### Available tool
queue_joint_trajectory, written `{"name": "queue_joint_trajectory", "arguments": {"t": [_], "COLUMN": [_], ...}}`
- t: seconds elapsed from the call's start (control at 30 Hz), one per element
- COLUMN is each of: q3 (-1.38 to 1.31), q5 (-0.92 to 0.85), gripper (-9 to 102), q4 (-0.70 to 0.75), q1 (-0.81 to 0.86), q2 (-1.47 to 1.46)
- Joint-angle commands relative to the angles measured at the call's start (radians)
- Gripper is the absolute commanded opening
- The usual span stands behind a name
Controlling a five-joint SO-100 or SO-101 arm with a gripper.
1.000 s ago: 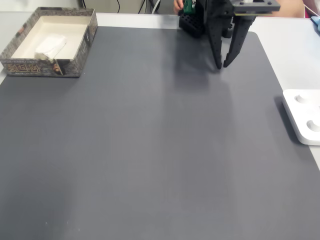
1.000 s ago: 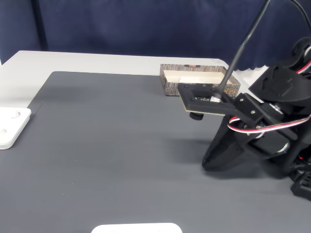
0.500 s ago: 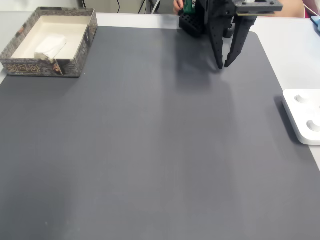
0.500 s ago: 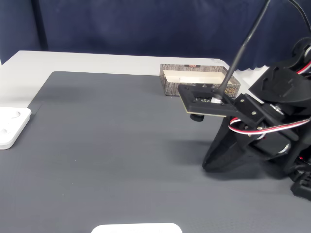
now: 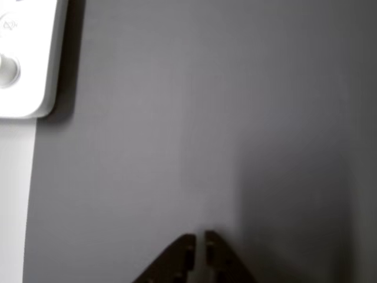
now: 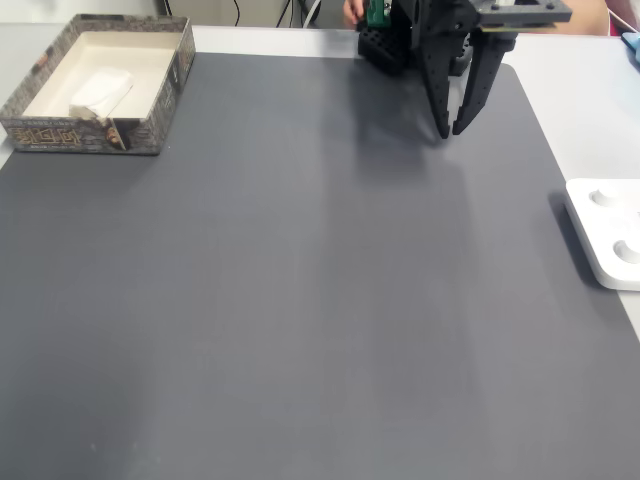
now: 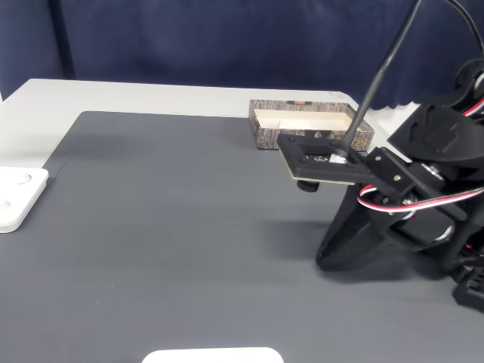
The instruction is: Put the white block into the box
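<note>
In a fixed view, the near and middle parts of the dark grey mat (image 6: pixel 300 300) are seen bare, with wide open room from 6 o'clock up to the centre. A flat white device (image 6: pixel 608 232) is seen at 3 o'clock, overlapping the mat's right edge. Farther back, at 1 o'clock, the end effector (image 6: pixel 451 132) is seen pointing down over the mat near its far edge, its two dark fingers almost together with a thin gap at the tips and nothing between them. At 10 o'clock, the box (image 6: pixel 60 130) is seen at the mat's far left corner, partly off the mat on the pale surface (image 6: pixel 590 100). The white block (image 6: pixel 100 93) is seen lying inside the box, on its cream floor.

In the other view, the fingertips of the end effector (image 5: pixel 199 240) are shown at 6 o'clock, nearly closed over bare mat, with the device and its round knob (image 5: pixel 7 68) at 10 o'clock.

In another fixed view, the box (image 7: pixel 265 138) is shown beyond the arm at 1 o'clock, the block being hidden there. A dark blue curtain (image 7: pixel 212 38) is seen behind the surface.
</note>
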Motion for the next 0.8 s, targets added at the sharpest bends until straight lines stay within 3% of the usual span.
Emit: {"name": "queue_joint_trajectory", "arguments": {"t": [0.0,0.77], "q3": [0.020,0.020], "q5": [-0.006,-0.006], "gripper": [-2,-2], "q4": [0.000,0.000], "q1": [-0.015,0.000], "q2": [0.035,0.035]}}
